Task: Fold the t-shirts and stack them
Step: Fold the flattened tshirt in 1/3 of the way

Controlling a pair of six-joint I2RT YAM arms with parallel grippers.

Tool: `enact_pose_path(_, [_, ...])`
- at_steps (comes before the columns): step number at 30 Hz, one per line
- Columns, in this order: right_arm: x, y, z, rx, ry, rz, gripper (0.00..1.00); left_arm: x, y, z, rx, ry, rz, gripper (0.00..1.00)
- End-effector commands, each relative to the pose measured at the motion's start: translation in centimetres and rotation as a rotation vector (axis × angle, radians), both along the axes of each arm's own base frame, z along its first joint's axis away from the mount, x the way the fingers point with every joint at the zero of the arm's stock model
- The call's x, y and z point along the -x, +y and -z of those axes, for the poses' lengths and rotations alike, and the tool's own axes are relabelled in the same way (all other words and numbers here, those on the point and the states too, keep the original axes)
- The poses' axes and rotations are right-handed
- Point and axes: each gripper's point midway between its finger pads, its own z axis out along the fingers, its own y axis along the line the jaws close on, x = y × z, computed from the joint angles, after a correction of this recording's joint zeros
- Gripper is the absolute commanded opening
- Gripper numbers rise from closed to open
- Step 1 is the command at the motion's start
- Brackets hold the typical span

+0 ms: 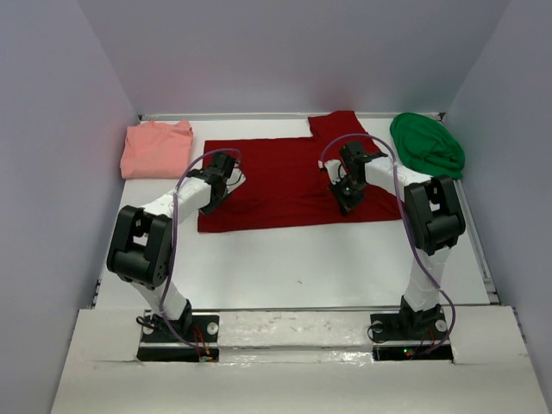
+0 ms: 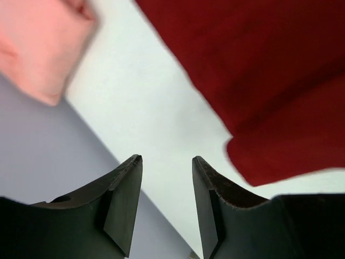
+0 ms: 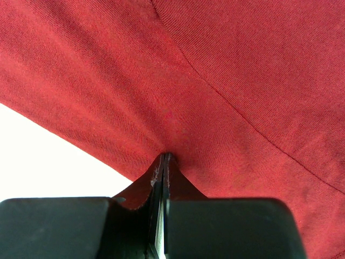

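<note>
The dark red t-shirt (image 1: 293, 181) lies spread across the middle of the table, with one sleeve toward the back. My left gripper (image 1: 229, 175) hovers at its left edge. In the left wrist view this gripper (image 2: 167, 159) is open, with white table and some grey wall between its fingers and the red cloth (image 2: 269, 81) off to the right. My right gripper (image 1: 348, 203) is on the shirt's right half. Its jaws (image 3: 164, 155) are shut on a pinch of the red cloth (image 3: 215, 81), which puckers toward the tips. The salmon-pink t-shirt (image 1: 157, 148) lies folded at the back left. The green t-shirt (image 1: 426, 144) is bunched at the back right.
Grey walls enclose the white table (image 1: 302, 259) on the left, back and right. The pink shirt (image 2: 38, 43) shows at the upper left of the left wrist view, close to the left wall. Both arm bases stand at the near edge.
</note>
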Motion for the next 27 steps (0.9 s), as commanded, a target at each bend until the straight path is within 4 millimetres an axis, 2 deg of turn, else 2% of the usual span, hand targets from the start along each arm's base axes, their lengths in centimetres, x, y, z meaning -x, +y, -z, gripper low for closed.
enact_pose_path(1, [1.5, -2.1, 4.4, 0.095, 0.079, -0.008, 0.00, -1.7, 2.0, -6.6, -0.105, -0.192, -0.079, 0.54])
enact_pose_path(5, [1.5, -2.1, 4.4, 0.094, 0.079, -0.010, 0.00, -2.2, 1.2, -7.2, -0.054, -0.207, -0.074, 0.54])
enact_pose_path(11, [1.5, -2.1, 4.5, 0.094, 0.080, -0.010, 0.00, -1.9, -0.6, -4.8, 0.056, -0.130, -0.064, 0.53])
enact_pose_path(14, [1.5, -2.1, 4.4, 0.092, 0.080, -0.009, 0.00, -1.8, -2.5, -3.4, 0.154, -0.075, -0.038, 0.52])
enact_pose_path(18, [1.5, -2.0, 4.4, 0.091, 0.080, -0.011, 0.00, -1.4, -5.4, -1.4, 0.295, 0.013, 0.011, 0.43])
enact_pose_path(22, [1.5, -2.0, 4.4, 0.089, 0.082, -0.011, 0.00, -1.4, -6.1, 0.2, 0.323, 0.053, 0.004, 0.34])
enact_pose_path(27, [1.6, -2.0, 4.4, 0.086, 0.083, -0.012, 0.00, -1.7, -5.4, 1.2, 0.285, 0.046, -0.005, 0.34])
